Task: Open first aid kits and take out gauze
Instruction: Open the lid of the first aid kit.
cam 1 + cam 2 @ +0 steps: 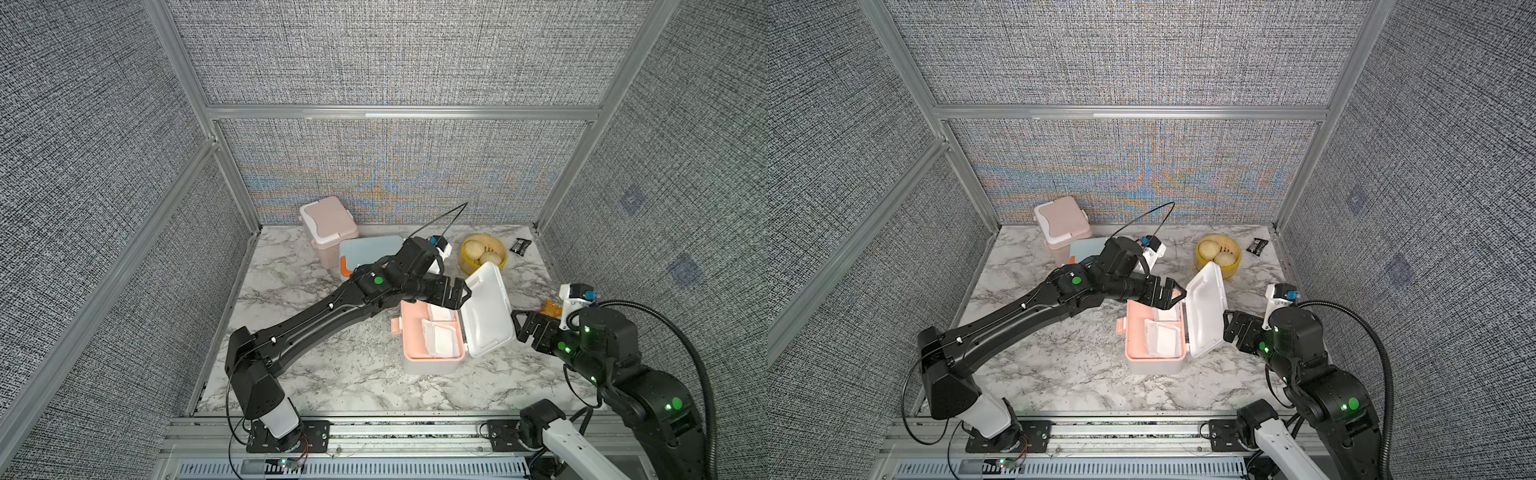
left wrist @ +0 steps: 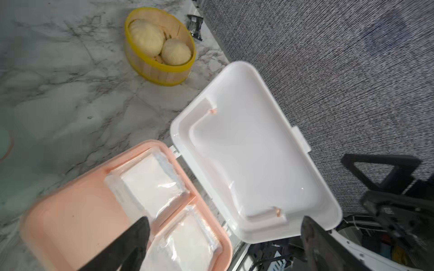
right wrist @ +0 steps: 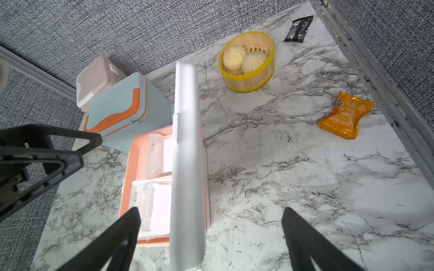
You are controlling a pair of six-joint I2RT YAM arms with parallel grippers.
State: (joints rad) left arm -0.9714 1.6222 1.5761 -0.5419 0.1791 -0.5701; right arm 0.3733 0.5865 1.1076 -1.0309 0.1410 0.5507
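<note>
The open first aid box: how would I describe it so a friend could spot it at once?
On the marble table, look near the middle, just in front of the yellow bun basket. There sits a white box with a peach tray, its lid raised. Unlike the closed pink box and blue box at the back, it shows wrapped white pads.

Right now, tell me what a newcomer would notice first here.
The white first aid kit sits open mid-table, lid raised, with wrapped gauze pads in its peach tray. The open left gripper hovers over its far end; the open right gripper is just behind the lid. A yellow bun basket stands beyond the kit.
</note>
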